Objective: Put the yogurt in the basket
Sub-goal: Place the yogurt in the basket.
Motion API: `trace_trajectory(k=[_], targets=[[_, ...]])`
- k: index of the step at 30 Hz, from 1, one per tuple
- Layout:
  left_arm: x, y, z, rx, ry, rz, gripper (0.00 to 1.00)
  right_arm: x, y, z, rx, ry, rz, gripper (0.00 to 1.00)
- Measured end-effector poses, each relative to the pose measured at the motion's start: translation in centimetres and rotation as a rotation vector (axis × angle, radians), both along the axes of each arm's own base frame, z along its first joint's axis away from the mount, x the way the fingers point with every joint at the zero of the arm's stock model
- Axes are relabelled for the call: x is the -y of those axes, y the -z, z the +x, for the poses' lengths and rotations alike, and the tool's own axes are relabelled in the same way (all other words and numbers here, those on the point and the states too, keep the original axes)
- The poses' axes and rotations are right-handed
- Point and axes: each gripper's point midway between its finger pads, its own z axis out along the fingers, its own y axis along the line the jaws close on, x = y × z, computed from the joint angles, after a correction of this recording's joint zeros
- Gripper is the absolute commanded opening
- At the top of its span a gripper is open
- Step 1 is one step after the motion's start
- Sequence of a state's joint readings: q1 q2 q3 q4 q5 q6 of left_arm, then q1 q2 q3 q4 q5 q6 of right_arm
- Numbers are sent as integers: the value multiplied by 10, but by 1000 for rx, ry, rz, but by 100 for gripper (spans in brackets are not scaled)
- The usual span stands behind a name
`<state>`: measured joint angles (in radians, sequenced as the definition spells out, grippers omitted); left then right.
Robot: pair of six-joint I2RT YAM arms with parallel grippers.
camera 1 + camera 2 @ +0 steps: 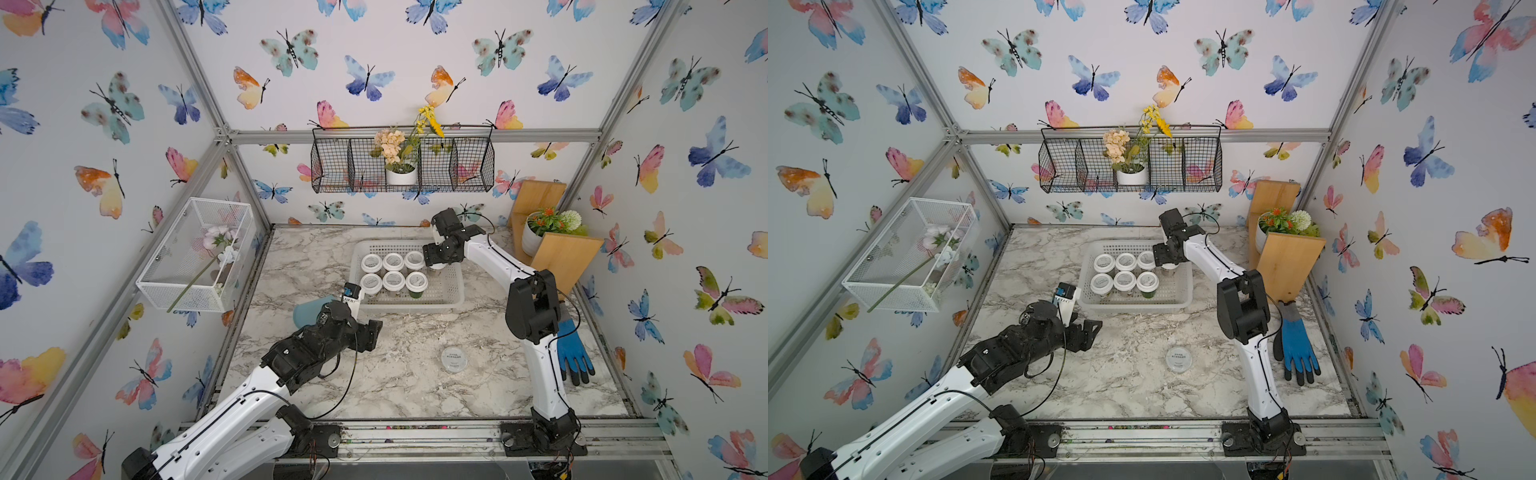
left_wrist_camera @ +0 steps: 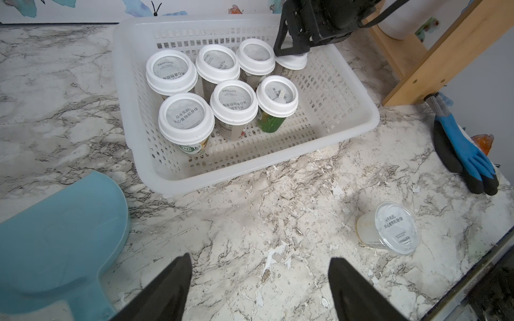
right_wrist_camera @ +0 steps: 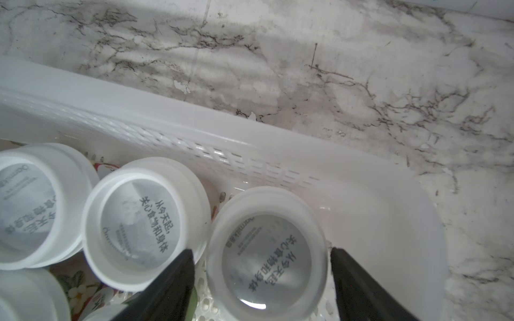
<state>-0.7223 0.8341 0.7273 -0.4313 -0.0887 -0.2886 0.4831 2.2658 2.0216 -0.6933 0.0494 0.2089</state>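
Note:
The white perforated basket [image 1: 415, 308] [image 1: 1133, 306] [image 2: 250, 172] sits at the back middle of the marble table. Six white-lidded yogurt cups [image 1: 393, 281] [image 2: 232, 105] stand in it in two rows. A seventh cup [image 3: 267, 253] [image 2: 292, 62] stands at the right end of the back row. My right gripper [image 1: 436, 261] [image 3: 261, 278] is open around it, with a gap on each side of the lid. One flat-lidded yogurt cup [image 1: 454, 359] [image 1: 1178, 358] [image 2: 395, 230] is on the table in front. My left gripper [image 1: 372, 334] [image 2: 260, 278] hovers open over bare table, holding nothing.
A pale blue scoop [image 1: 309, 309] [image 2: 55, 236] lies left of the basket beside my left arm. A blue and black glove [image 1: 571, 353] lies at the right edge. A wooden stand with a flower pot [image 1: 557, 249] fills the back right corner. Wire baskets hang on the walls.

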Motion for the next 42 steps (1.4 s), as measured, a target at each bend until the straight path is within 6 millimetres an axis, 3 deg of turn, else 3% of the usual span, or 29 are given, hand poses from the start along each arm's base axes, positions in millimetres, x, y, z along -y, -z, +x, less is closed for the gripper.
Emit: trace_trajectory(k=[10, 15, 31, 42], targets=[[0, 1, 0, -2, 0, 2, 83, 11, -16, -28, 4, 2, 30, 80], [0, 1, 0, -4, 0, 3, 83, 13, -13, -36, 1, 1, 38, 78], [2, 4, 0, -12, 6, 11, 83, 1, 3, -23, 15, -12, 57, 78], [2, 5, 0, -14, 5, 14, 83, -1, 3, -15, 25, -8, 53, 77]])
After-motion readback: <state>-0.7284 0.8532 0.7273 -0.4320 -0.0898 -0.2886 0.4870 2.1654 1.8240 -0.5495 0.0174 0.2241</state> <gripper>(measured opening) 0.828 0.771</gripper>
